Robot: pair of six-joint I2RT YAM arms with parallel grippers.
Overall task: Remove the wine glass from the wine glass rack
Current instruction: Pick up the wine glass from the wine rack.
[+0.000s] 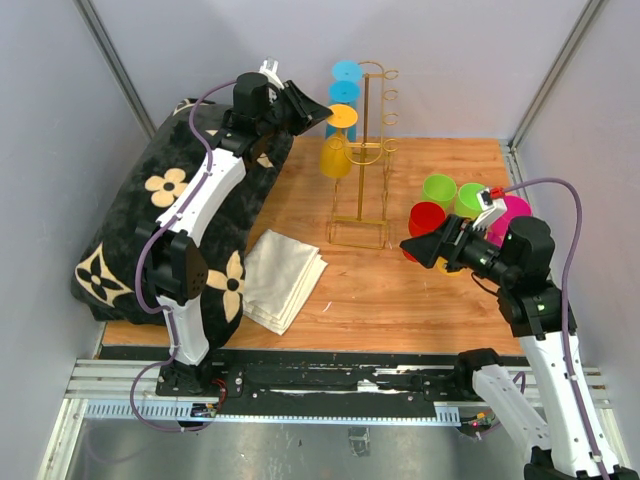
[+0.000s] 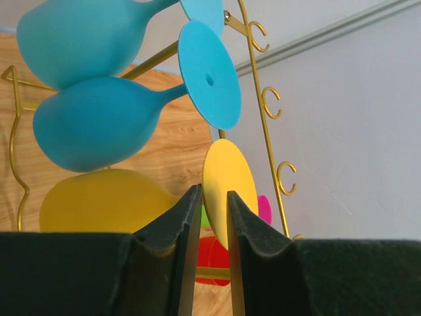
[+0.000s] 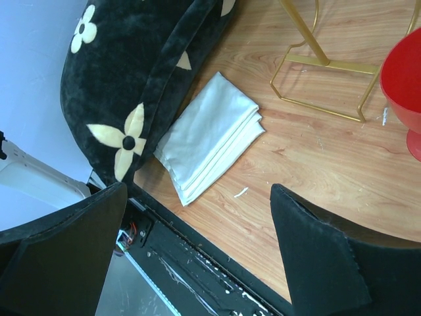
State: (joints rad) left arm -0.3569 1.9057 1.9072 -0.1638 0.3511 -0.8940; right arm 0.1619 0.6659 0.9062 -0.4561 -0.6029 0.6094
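The gold wire wine glass rack (image 1: 372, 150) stands at the back middle of the wooden table. A yellow wine glass (image 1: 335, 158) hangs from its left side, below blue glasses (image 1: 346, 75). My left gripper (image 1: 322, 112) is at the yellow glass's round foot (image 2: 230, 181). In the left wrist view the black fingers (image 2: 187, 217) close on either side of that disc's edge, with the yellow bowl (image 2: 99, 201) to the left and the rack's gold pole (image 2: 266, 125) to the right. My right gripper (image 1: 418, 248) is open and empty above the table, right of the rack base (image 3: 322, 62).
Two blue glasses (image 2: 99, 125) hang just above the yellow one. A black flowered cushion (image 1: 130, 230) fills the left side, a folded white cloth (image 1: 285, 278) lies beside it. Green (image 1: 438, 190), red (image 1: 428, 218) and pink (image 1: 515, 215) cups stand right of the rack.
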